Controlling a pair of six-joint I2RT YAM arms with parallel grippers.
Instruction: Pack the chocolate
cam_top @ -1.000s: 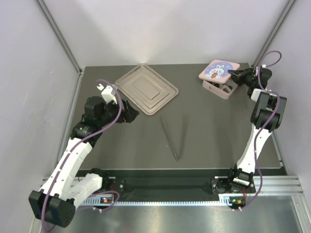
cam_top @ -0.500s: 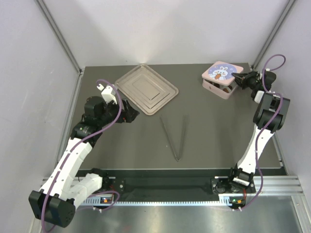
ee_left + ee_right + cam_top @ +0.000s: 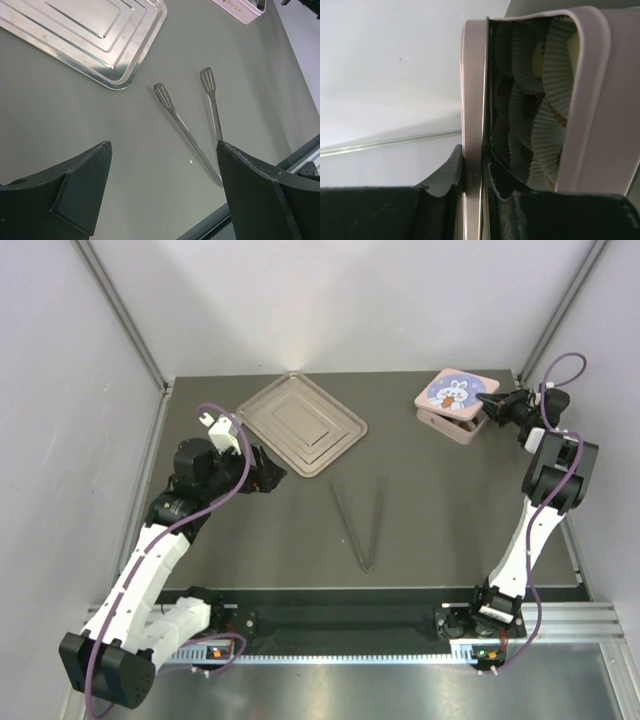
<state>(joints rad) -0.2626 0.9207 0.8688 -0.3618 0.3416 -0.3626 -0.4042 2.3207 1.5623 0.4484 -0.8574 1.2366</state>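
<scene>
Pink box [image 3: 450, 429]: lid [image 3: 455, 393] nipped by R gripper [image 3: 488, 403].
R fingers clamped on lid edge; lid gapped from box rim on that side. Chocolate [image 3: 538, 59]: pale + dark bits among paper cups [image 3: 555, 65] inside box, mostly hidden. L gripper [image 3: 272, 472] spread wide, holding nothing, well left of box, w/ tongs [image 3: 362, 525] between them.

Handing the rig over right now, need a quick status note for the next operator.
Left gripper open, empty, above the table by the tray.
Right gripper shut on the lid, which sits ajar over the pink box.
Chocolate: none seen outside the box; paper cups inside hide any pieces.
Tongs idle mid-table.
Left to do: seat the lid, release.
</scene>
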